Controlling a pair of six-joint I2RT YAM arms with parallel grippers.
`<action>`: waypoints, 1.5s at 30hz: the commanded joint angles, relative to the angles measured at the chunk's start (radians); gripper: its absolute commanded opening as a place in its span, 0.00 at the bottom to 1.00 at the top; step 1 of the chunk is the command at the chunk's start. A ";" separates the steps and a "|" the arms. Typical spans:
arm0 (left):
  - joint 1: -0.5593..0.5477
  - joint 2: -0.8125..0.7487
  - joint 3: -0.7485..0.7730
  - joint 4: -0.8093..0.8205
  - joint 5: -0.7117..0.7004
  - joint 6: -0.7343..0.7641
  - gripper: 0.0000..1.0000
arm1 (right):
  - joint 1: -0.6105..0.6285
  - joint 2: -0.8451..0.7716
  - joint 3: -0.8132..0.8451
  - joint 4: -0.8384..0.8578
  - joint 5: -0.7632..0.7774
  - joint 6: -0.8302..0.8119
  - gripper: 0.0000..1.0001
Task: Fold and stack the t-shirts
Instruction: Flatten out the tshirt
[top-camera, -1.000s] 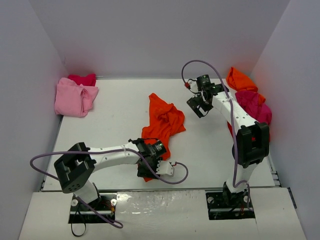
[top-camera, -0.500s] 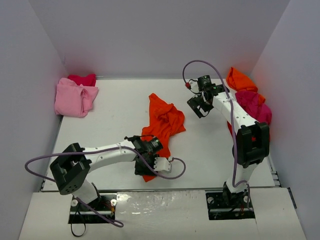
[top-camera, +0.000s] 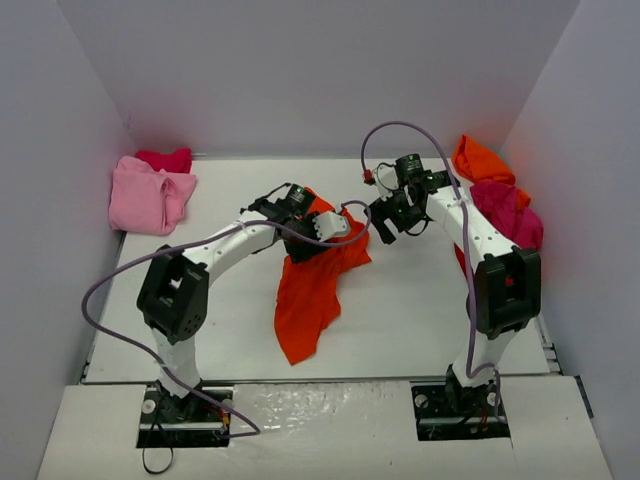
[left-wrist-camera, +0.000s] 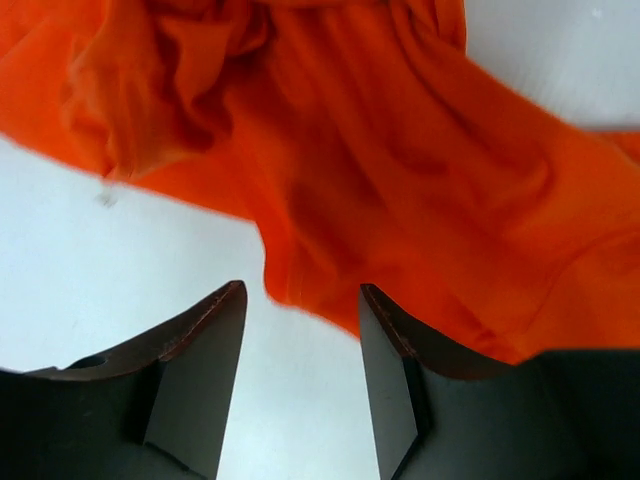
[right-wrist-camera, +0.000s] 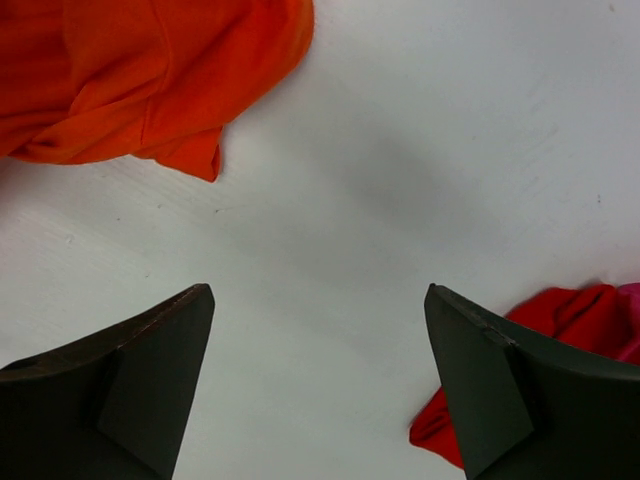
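An orange-red t-shirt (top-camera: 312, 295) lies crumpled in a long strip at the middle of the table. My left gripper (top-camera: 285, 212) is open at its far end. In the left wrist view the shirt (left-wrist-camera: 400, 180) fills the upper part, and its near edge lies below the open fingertips of that gripper (left-wrist-camera: 302, 290), ungripped. My right gripper (top-camera: 395, 215) is open wide and empty just right of the shirt. In its wrist view the gripper (right-wrist-camera: 318, 290) is over bare table, with the orange-red cloth (right-wrist-camera: 130, 70) at the upper left.
A folded light pink tee (top-camera: 150, 195) lies at the back left with a magenta-red one (top-camera: 165, 158) behind it. At the back right are an orange tee (top-camera: 480, 160), a magenta tee (top-camera: 505, 210) and a red one (right-wrist-camera: 560, 315). White walls enclose the table.
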 joint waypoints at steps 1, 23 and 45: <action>-0.003 0.123 0.122 -0.124 0.210 -0.013 0.45 | 0.009 -0.096 -0.021 -0.020 -0.046 -0.004 0.84; 0.201 -0.248 -0.288 -0.574 0.239 0.198 0.34 | 0.164 0.152 0.169 -0.141 -0.129 -0.103 0.83; 0.281 0.222 0.411 -0.279 0.222 -0.033 0.45 | 0.220 0.336 0.151 -0.222 -0.152 -0.063 0.00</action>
